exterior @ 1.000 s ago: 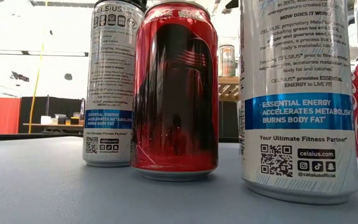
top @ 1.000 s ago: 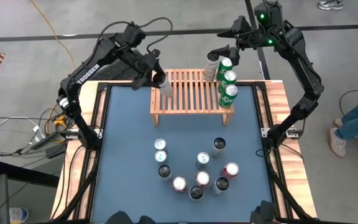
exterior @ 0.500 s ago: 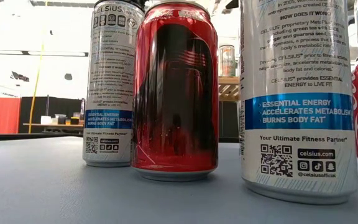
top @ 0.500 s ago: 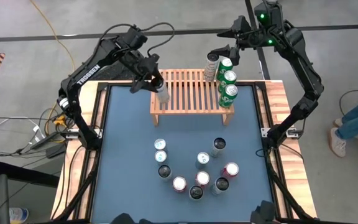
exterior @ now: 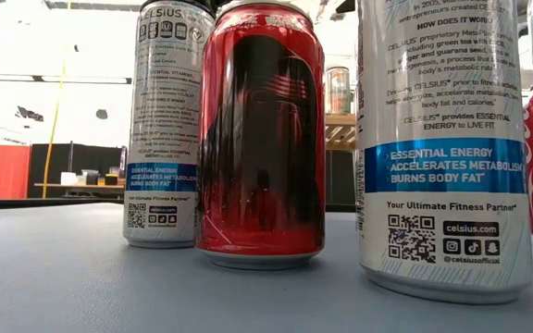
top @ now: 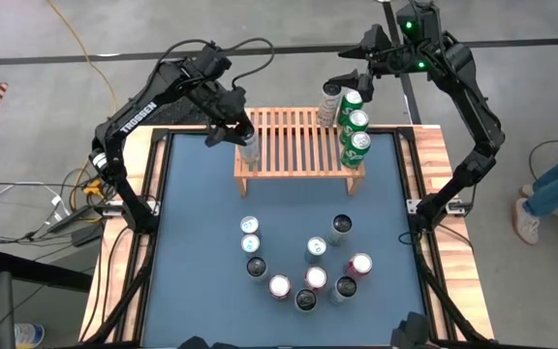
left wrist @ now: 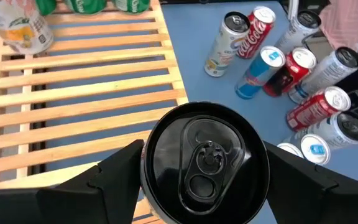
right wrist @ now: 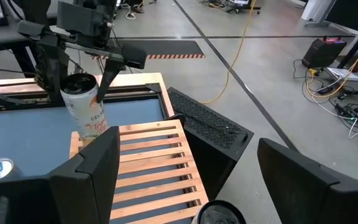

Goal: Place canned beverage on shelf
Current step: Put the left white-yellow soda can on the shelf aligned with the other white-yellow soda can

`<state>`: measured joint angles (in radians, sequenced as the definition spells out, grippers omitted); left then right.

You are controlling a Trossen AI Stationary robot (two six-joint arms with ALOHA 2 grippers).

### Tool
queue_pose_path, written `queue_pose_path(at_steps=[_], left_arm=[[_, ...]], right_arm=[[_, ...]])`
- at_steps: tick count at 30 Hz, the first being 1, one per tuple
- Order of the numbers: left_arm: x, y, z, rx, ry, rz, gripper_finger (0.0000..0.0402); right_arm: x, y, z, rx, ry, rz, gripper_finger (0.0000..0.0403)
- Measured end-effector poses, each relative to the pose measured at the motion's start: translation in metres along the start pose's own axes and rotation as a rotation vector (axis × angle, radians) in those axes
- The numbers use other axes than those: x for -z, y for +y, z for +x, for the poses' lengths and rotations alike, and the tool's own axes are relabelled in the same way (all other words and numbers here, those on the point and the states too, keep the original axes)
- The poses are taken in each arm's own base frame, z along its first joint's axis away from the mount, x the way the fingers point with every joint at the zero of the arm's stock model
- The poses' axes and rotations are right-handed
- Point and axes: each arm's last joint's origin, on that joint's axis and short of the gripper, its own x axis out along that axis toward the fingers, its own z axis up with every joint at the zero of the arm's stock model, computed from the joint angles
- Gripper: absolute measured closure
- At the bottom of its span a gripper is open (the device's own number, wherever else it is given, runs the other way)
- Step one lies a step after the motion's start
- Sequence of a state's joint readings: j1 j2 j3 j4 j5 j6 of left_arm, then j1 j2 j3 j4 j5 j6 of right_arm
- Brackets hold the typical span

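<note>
While the counter (top: 201, 242) carries the wooden shelf (top: 294, 145) at its far edge, the left arm is the one working: its left gripper (top: 243, 141) is clenched around a can (top: 250, 148) and holds it over the shelf's left end, at the near-left corner. Can's long axis is roughly upright, a little tilted in the right wrist view; the free slats lie right below and just past it, so the coming move looks like a short drop straight down onto the slats. In the left wrist view the can (left wrist: 205, 163) sits between both dark fingers, black lid with pull tab facing the camera, body silver-white with red lettering.

Right gripper (top: 345, 85) hovers released above the shelf's far-right corner, jaws apart, holding nothing, beside the row of green cans (top: 356, 121) and one pale can (top: 330, 103) already standing there. Loose cans (top: 303, 267) cluster on the counter nearer the front, well apart from the shelf.
</note>
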<state>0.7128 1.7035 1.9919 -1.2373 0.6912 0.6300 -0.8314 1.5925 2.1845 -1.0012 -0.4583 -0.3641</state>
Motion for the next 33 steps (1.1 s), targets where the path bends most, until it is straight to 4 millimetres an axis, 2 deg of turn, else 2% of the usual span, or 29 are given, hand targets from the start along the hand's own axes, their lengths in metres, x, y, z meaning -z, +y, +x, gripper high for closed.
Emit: queue_pose_path(at_steps=[7, 20, 28, 33], left_arm=[[-0.001, 0.001, 0.000, -0.035, 0.012, -0.007, 0.0105], [-0.005, 0.008, -0.001, -0.172, 0.027, -0.013, 0.0102], [-0.014, 0.001, -0.004, -0.188, 0.016, 0.008, 0.0097], [-0.019, -0.002, -0.007, -0.287, 0.056, 0.035, 0.0087]], right_arm=[[0.000, 0.000, 0.000, 0.000, 0.000, -0.003, 0.0085], [0.000, 0.000, 0.000, 0.000, 0.000, -0.004, 0.0085], [0.000, 0.000, 0.000, 0.000, -0.001, -0.012, 0.0085], [-0.001, 0.000, 0.007, -0.008, -0.008, -0.009, 0.0085]])
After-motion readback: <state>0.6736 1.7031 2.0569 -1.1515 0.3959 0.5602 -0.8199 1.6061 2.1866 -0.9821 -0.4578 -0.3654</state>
